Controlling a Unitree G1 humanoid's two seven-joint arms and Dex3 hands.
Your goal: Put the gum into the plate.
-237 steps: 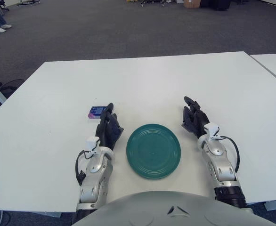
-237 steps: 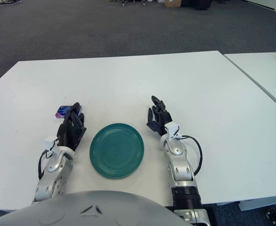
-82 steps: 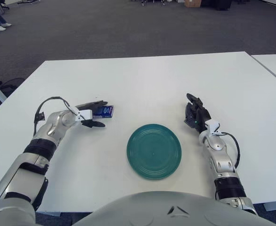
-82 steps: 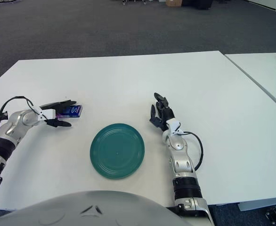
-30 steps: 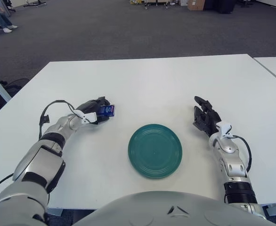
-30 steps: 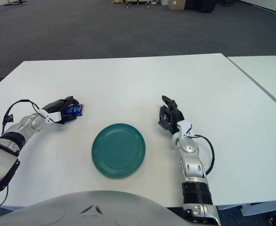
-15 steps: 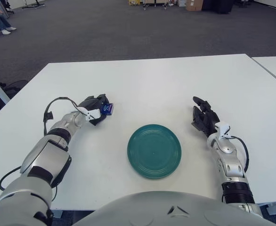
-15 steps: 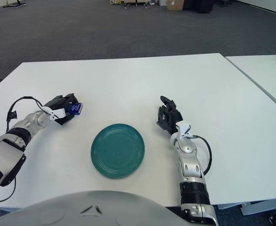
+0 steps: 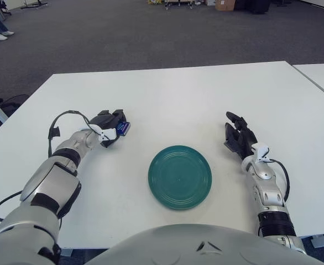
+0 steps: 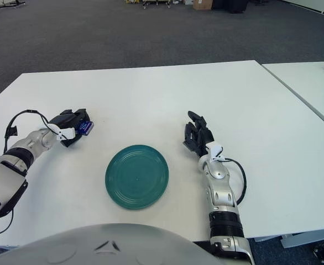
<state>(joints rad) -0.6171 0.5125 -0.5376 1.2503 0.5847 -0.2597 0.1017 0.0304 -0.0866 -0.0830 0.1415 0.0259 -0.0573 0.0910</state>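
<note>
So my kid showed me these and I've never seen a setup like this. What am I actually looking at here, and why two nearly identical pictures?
It's a humanoid robot looking down at its own arms. The two pictures come from the two eyes of one camera on its head, set slightly apart, so they show the same scene. The grey curve at the bottom is the robot's own body. In front of it is a white table with a round green plate on it. The left hand is closing around a small blue pack of gum, off to the plate's left. The right hand holds nothing and shows to the plate's right. The gum is meant to go into the plate, which has nothing in it yet.
</note>
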